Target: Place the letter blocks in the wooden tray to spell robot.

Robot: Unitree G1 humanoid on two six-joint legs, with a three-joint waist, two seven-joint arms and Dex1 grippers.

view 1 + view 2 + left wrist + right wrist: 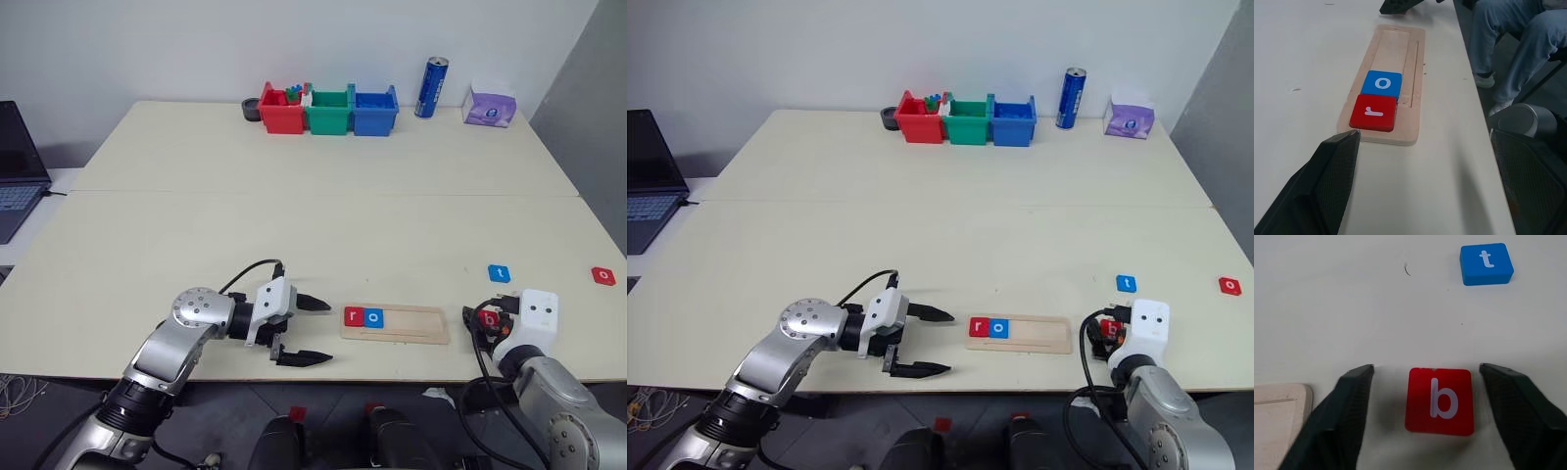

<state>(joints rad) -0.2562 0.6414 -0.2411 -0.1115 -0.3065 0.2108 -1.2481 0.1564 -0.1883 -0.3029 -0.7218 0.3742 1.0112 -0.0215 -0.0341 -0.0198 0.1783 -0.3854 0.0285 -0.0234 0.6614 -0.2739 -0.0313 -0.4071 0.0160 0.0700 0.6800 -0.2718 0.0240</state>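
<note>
A broad, smooth cream table (pixel 323 211) is filling the room's foreground beneath a plain white wall, with red, green and blue plastic bins (pixel 328 110), a blue can (pixel 431 87) and a purple tissue box (pixel 489 105) lining its far edge. Near the front edge, the pale wooden tray (pixel 416 325) is holding a red r tile (pixel 354 315) and blue o tile (pixel 374 317) at its left end. The left gripper (pixel 309 331) is hanging released just left of it. The right gripper (pixel 1432 416) is standing spread around the red b tile (pixel 1440 401), not gripping. A blue t tile (pixel 500 273) and red o tile (pixel 602 276) are lying farther right.
</note>
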